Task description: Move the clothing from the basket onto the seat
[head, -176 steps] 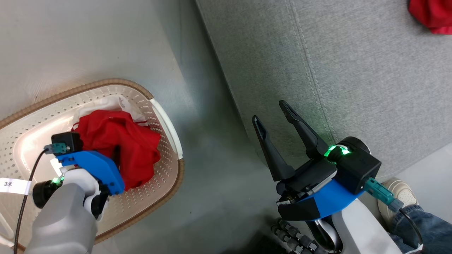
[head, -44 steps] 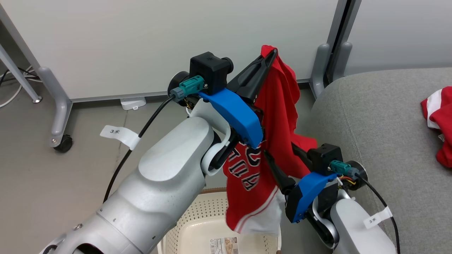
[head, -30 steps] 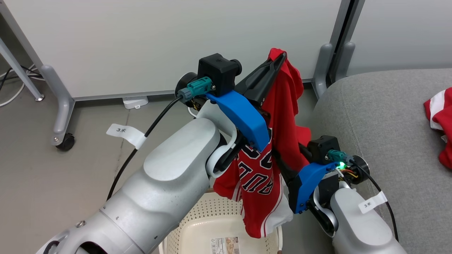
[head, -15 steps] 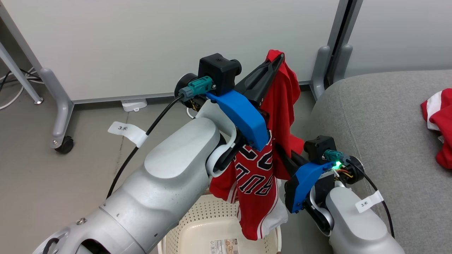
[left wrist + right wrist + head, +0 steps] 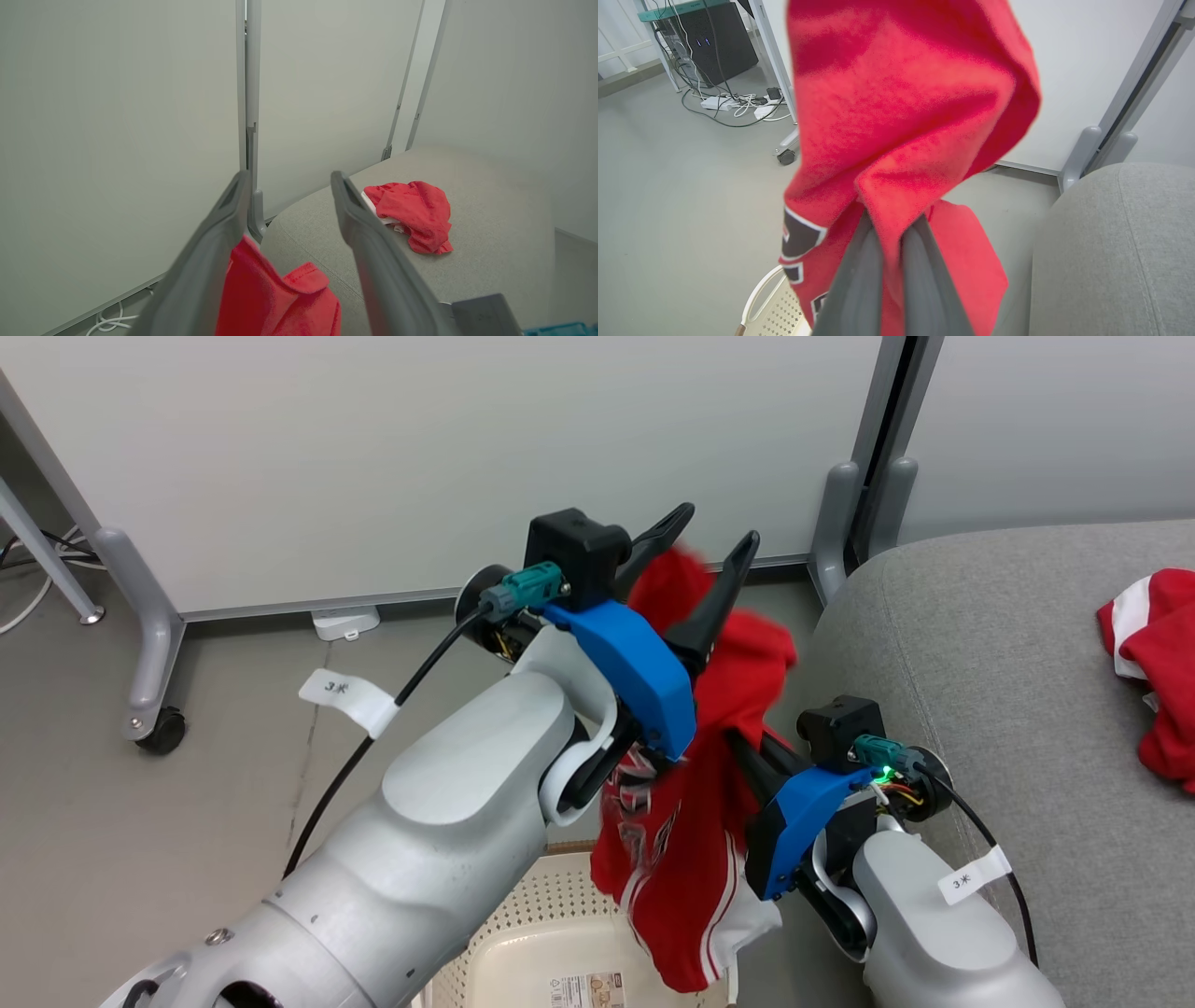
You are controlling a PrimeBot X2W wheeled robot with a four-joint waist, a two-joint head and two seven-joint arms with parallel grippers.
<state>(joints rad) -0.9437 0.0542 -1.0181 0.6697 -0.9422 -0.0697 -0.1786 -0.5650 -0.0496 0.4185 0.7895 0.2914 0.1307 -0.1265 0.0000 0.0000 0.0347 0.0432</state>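
Opened since half a second ago, the left hand (image 5: 719, 523) is seen with its fingers spread wide and nothing held. The jersey (image 5: 691, 859), earlier pinched at their tips, is now slumped lower, and a fold of it is left lying between the fingers near their bases. The jersey is gripped by the right hand (image 5: 892, 219), whose fingers are pressed nearly together on a bunch of red cloth. It is hung in the air between the two arms, its white-striped hem dangled over the basket (image 5: 523, 933), which is stood on the floor (image 5: 187, 821) just beside the seat (image 5: 990, 644). Black lettering is partly shown among the folds. A printed label (image 5: 588, 987) is seen on the basket's bottom. A second red garment (image 5: 1153, 644), with a white panel, is laid crumpled on the seat, well apart from both hands.
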